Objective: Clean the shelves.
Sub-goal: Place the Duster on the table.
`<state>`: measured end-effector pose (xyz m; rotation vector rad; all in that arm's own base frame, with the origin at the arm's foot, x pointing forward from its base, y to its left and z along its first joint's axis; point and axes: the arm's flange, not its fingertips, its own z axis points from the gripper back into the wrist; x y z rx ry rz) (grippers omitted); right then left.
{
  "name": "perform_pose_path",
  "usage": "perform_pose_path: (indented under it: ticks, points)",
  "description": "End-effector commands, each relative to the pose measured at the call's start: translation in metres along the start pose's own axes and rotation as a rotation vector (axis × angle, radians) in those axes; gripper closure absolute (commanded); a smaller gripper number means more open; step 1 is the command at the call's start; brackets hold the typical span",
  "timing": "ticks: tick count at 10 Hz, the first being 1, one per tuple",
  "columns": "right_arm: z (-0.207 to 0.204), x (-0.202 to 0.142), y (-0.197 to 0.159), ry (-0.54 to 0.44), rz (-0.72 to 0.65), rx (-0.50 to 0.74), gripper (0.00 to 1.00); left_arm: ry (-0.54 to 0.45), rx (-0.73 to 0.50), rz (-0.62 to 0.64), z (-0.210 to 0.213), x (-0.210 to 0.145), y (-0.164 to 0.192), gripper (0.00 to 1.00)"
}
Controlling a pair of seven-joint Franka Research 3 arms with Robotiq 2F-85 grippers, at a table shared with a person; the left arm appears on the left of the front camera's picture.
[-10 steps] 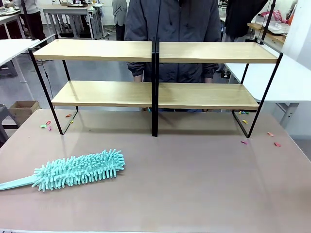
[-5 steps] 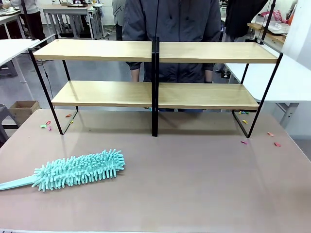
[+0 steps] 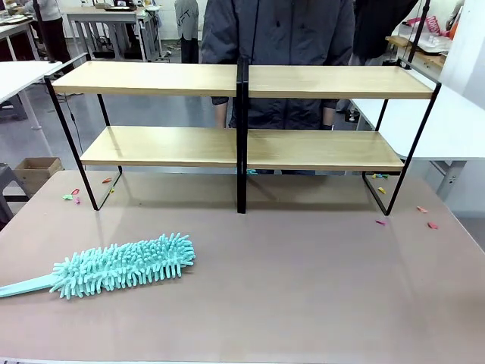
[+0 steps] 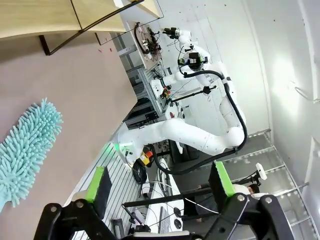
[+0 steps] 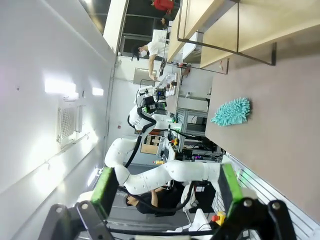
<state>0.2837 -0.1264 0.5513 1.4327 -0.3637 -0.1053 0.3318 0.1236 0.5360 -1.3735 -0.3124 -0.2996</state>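
Change: only the person [image 3: 279, 53] behind the rack had shifted, a little toward picture right since a second earlier; the duster and the rack lay as before.
Shelves: the shelves [image 3: 241, 114] stood at the far half of the brown table [image 3: 303, 288], two tiers of light boards in a black frame, a black divider at the middle; both tiers bare.
Duster: a teal fluffy duster [image 3: 121, 265] lay on the table near the robot's left front, well apart from the shelves, its handle running off the picture's left edge.
Scraps: small coloured scraps [image 3: 74, 196] lay on the table by the left foot of the frame, more by the right foot.
Left gripper: the left gripper [image 4: 160, 187] hung beyond the table's edge, jaws spread wide with nothing between the green pads; the duster [image 4: 27, 150] lay near it on the table, the shelves [image 4: 50, 17] farther off at the picture's top.
Right gripper: the right gripper [image 5: 170, 187] was likewise released and held nothing, off the table's side; the shelves [image 5: 240, 25] stood well apart from it, the duster [image 5: 231, 112] between.
Hidden: the person's hands were partly behind the boards; the duster's handle end was cut off in the front view.
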Motion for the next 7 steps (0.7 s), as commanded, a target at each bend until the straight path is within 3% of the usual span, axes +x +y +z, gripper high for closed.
perform_pose_path:
  ticks: [1, 7]
  points:
    - [-0.0006, 0.0000, 0.0018, -0.004, 0.014, 0.024, 0.00, -0.007, -0.002, -0.004, -0.0013, -0.0024, -0.0015, 0.00]
    - [-0.0006, 0.0000, 0.0018, -0.004, 0.014, 0.024, 0.00, -0.007, -0.002, -0.004, -0.0013, -0.0024, -0.0015, 0.00]
